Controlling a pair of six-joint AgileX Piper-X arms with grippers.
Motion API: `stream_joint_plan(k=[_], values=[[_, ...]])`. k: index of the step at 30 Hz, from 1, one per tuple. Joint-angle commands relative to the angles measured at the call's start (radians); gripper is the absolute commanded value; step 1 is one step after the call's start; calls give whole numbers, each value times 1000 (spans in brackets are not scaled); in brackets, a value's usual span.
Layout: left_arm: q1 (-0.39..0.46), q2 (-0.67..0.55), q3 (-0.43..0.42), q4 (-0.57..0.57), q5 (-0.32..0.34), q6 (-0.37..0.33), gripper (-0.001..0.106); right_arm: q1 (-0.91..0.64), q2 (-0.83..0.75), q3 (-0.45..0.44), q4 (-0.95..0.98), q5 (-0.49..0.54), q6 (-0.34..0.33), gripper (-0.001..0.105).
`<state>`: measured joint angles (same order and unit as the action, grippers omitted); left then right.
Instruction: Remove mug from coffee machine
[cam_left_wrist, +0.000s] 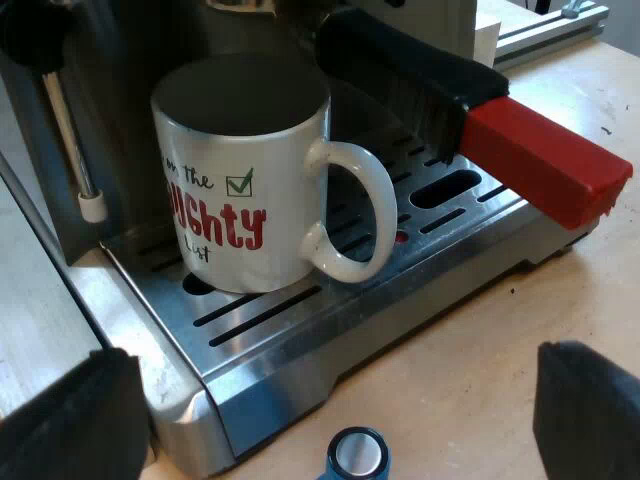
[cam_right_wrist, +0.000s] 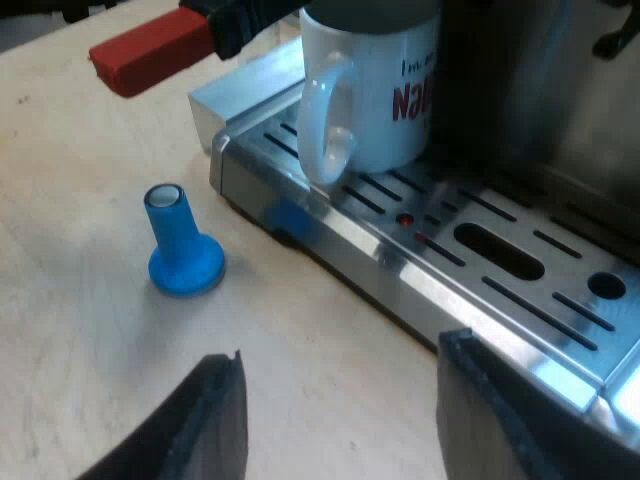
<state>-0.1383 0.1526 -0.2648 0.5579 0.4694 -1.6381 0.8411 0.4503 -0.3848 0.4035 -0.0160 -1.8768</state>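
As both grippers hover with their black fingers spread wide apart, a white mug (cam_left_wrist: 245, 180) stands upright on the slotted steel drip tray (cam_left_wrist: 300, 335) of the espresso machine (cam_left_wrist: 130, 50), set back from the tray's front edge and close under the machine's front. The mug carries red and dark lettering and a green tick in a box, and its loop handle turns toward the tray's front edge. The left gripper (cam_left_wrist: 335, 400) hangs low over the wooden counter (cam_left_wrist: 500, 330) just off the tray's front edge, its fingers (cam_left_wrist: 75, 420) flanking the tray's front corner and apart from the mug. The right gripper (cam_right_wrist: 340, 385) hangs at the tray's front edge, one finger over the counter and the other by the tray's rim, well short of the mug. The metal holder's dark handle (cam_left_wrist: 400, 70) juts from the machine's front past the mug and out over the tray's edge, ending in its red tip (cam_left_wrist: 545, 160). A blue tamper (cam_right_wrist: 183, 250) stands upright on the counter near the tray's corner, touching neither tray nor mug. A thin steam wand (cam_left_wrist: 68, 130) with a white tip hangs beside the mug
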Motion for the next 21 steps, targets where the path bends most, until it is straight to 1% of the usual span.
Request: stream_joint_plan(k=[1,8,13,17,21], values=[[-5,-3,-5,-17,9,8,80,3,1,26,-58,-11,-4,46],[-5,-3,-5,-17,9,8,80,3,13,38,-96,-11,-4,46],[-5,-3,-5,-17,9,8,80,3,49,69,-211,-44,-6,46],[-5,-3,-5,-17,9,8,80,3,103,87,-298,-97,-3,46],[-5,-3,-5,-17,9,8,80,3,170,87,-394,-102,-1,46]])
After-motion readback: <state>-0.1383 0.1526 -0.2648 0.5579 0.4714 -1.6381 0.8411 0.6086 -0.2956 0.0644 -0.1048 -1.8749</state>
